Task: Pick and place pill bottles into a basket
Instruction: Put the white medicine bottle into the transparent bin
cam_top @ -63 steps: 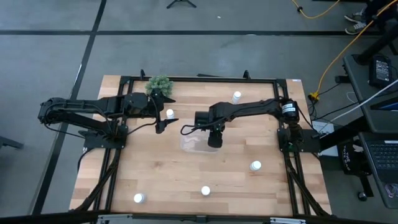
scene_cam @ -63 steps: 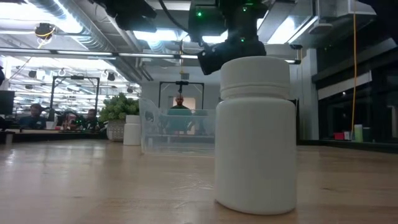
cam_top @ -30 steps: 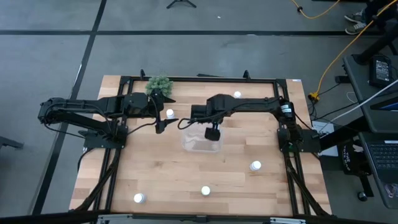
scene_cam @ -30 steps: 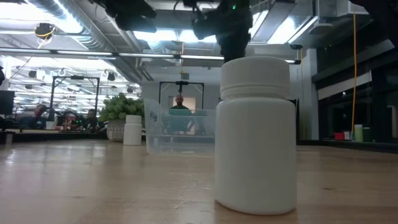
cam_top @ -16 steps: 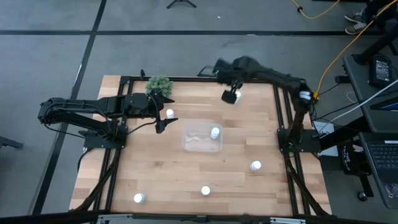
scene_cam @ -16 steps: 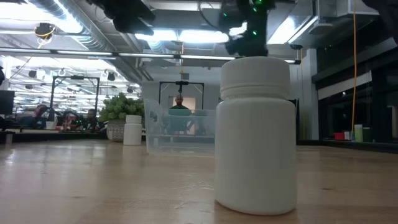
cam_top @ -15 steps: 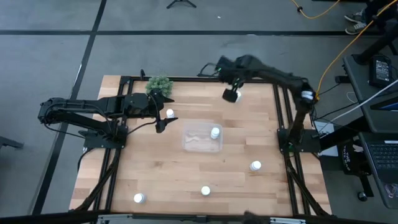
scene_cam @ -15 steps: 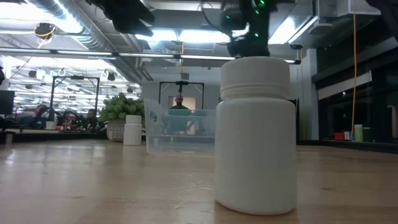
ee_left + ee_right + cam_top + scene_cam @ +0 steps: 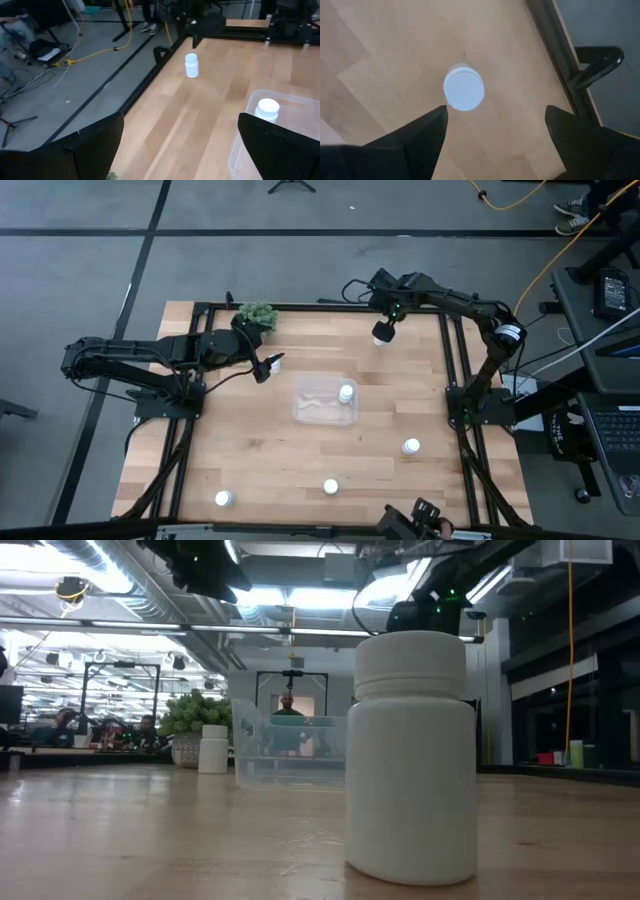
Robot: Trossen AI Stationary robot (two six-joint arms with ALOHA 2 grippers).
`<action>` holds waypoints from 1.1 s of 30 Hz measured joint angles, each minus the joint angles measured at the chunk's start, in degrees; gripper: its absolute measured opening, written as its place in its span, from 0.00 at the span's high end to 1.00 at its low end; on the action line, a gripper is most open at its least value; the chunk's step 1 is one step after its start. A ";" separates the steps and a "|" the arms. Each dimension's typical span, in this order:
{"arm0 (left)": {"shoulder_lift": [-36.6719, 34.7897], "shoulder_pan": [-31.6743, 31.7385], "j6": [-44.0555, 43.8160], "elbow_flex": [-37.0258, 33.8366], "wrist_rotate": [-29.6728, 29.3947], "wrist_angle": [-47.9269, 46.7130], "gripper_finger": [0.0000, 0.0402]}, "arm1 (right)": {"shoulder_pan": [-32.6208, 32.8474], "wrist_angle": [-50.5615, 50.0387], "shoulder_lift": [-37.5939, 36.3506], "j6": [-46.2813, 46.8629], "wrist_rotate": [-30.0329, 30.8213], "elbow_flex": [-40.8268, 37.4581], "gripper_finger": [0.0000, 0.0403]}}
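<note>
- Nearest the front edge, we record three bottles on the table, well short of the basket [image 9: 322, 401]: one [image 9: 223, 498], a second [image 9: 331, 486], a third [image 9: 410, 446].
- One bottle [image 9: 346, 392] stands upright inside the basket, at its right end.
- The left gripper [image 9: 264, 367] hangs just left of the basket, fingers spread, empty; a bottle [image 9: 274, 362] sits beside it.
- Beyond the basket, the right gripper [image 9: 490, 130] hovers over the far bottle [image 9: 464, 93], fingers wide apart, gripping nothing.
</note>
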 joint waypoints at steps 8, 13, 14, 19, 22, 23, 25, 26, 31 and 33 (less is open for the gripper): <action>0.00 0.00 -2.39 0.00 -0.71 0.34 0.04 | -1.16 1.78 0.00 -0.01 0.16 -1.12 0.17; 0.02 0.00 -4.29 -0.02 -0.73 1.96 0.04 | -1.18 0.49 0.57 0.24 0.14 -1.12 0.17; 0.00 0.00 -4.41 -0.02 -0.73 2.31 0.04 | -1.18 0.41 0.68 0.27 0.14 -1.12 0.17; 0.02 0.00 -4.75 -0.02 -0.72 2.40 0.04 | -1.18 2.03 0.85 1.32 1.28 -1.10 0.17; 0.02 0.00 -4.77 -0.02 -0.70 2.38 0.04 | -1.18 2.56 0.85 1.99 1.27 -1.10 0.17; 0.02 0.00 -4.84 -0.02 -0.71 2.38 0.04 | -1.18 2.66 0.85 2.03 1.25 -1.10 0.17; 0.02 0.00 -5.46 -0.02 -0.70 2.38 0.04 | -1.18 2.64 0.88 2.62 0.46 -1.10 0.17; 0.02 0.01 -5.77 -0.02 -0.70 2.38 0.04 | -1.18 2.64 0.88 3.34 -0.63 -1.10 0.17; 0.02 0.02 -7.40 -0.02 -0.70 2.38 0.04 | -0.49 2.74 0.88 3.56 -3.01 -1.10 0.17; 0.12 0.02 -8.03 -0.02 -0.70 2.38 0.04 | -0.04 3.19 0.88 3.56 -3.08 -1.10 0.17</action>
